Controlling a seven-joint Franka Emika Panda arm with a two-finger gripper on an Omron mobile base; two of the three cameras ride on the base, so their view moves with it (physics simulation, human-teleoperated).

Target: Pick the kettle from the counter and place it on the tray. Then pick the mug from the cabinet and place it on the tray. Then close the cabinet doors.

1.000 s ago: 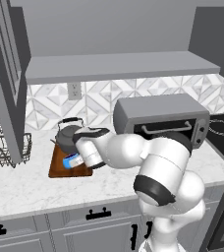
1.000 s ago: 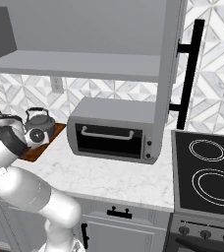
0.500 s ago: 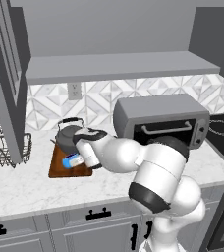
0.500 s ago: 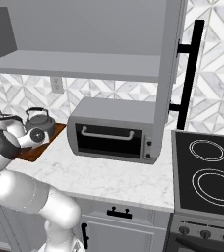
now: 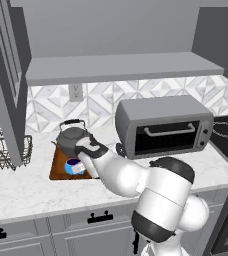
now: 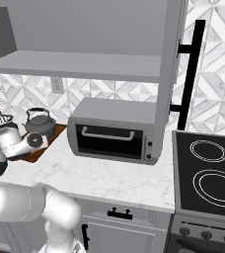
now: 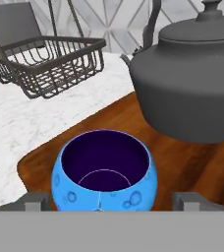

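The blue mug (image 7: 104, 174) stands upright on the reddish-brown tray (image 7: 192, 165), close in front of the dark grey kettle (image 7: 192, 83), which also rests on the tray. My gripper (image 7: 111, 201) is open, its fingertips (image 7: 35, 201) spread on either side of the mug with a gap at each side. From the left base view, the gripper (image 5: 81, 161) is low over the mug (image 5: 73, 167), beside the kettle (image 5: 71, 138) on the tray (image 5: 57, 166). The cabinet (image 5: 121, 67) stands open, with its doors (image 5: 6, 85) (image 6: 168, 74) swung out.
A black wire rack (image 7: 50, 61) sits on the marble counter (image 5: 36, 192) left of the tray. A toaster oven (image 5: 163, 125) stands to the tray's right, and a stove (image 6: 208, 173) lies beyond it. The right door's black handle (image 6: 191, 74) juts forward.
The jaws have spread from shut on the mug to wide open. The mug now stands free on the tray. The arm has moved noticeably.
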